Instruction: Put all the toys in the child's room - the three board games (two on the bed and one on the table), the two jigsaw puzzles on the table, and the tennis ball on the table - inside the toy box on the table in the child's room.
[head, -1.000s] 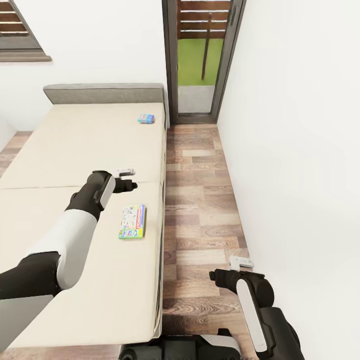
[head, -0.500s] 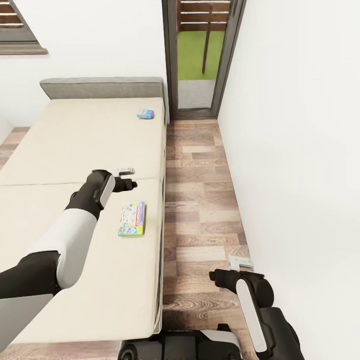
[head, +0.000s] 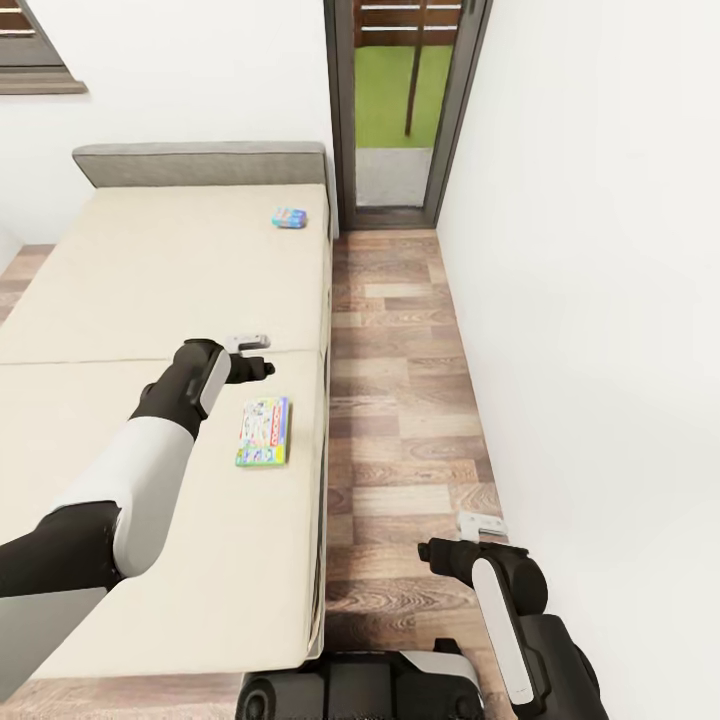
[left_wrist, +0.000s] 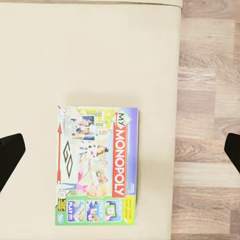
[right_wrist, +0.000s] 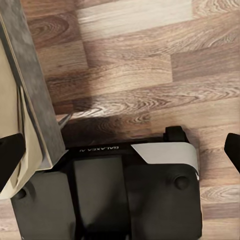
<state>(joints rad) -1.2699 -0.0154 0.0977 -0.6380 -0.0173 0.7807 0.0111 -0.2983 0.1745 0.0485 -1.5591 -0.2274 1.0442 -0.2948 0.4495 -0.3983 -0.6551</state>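
Left gripper (head: 262, 367) is hanging wide open and empty above the Monopoly box (head: 264, 432) on the bed (head: 120, 290); right gripper (head: 432, 549) is sitting open over the floor (head: 400, 400).

Two-tone arms: glossy black upper segments, white forearm shells, then black wrists with a white panel down the side. Left gripper (head: 262, 357) and right gripper (head: 470, 533) both black with a small pale grey block on top. Dark, blunt fingertips (left_wrist: 10, 155). Base (right_wrist: 135, 195) dark grey with rounded white trim, tiny mirrored white lettering along the edge
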